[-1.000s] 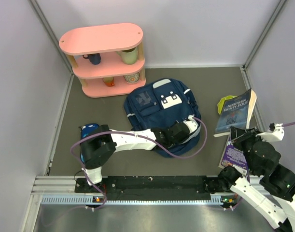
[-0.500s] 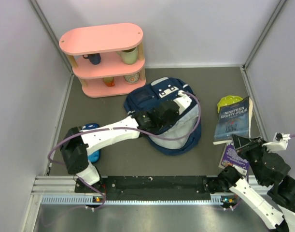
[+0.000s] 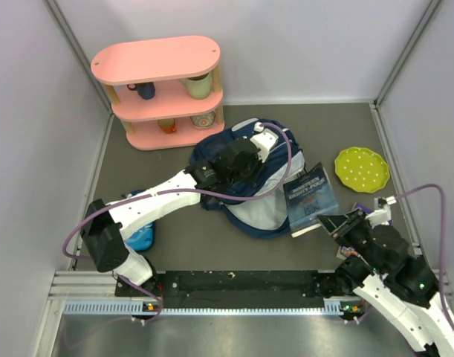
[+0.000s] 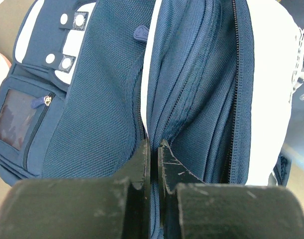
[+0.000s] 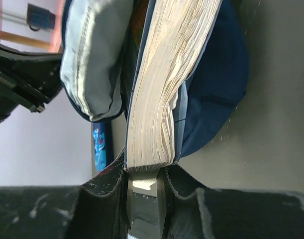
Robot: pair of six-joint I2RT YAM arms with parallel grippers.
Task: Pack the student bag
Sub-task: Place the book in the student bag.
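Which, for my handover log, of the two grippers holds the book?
The right gripper: it is shut on the book, whose page edges rise straight from its jaws. The left gripper only pinches fabric of the student bag.

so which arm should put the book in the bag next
Right. The right gripper is shut on the book, held at the open mouth of the bag. The left gripper is pinching the bag's fabric, likely keeping it open, so it looks busy.

Left tool [image 4: 152, 149], tips tight on a navy fold of the student bag [image 4: 97, 99], pale lining [image 4: 271, 74] at right.
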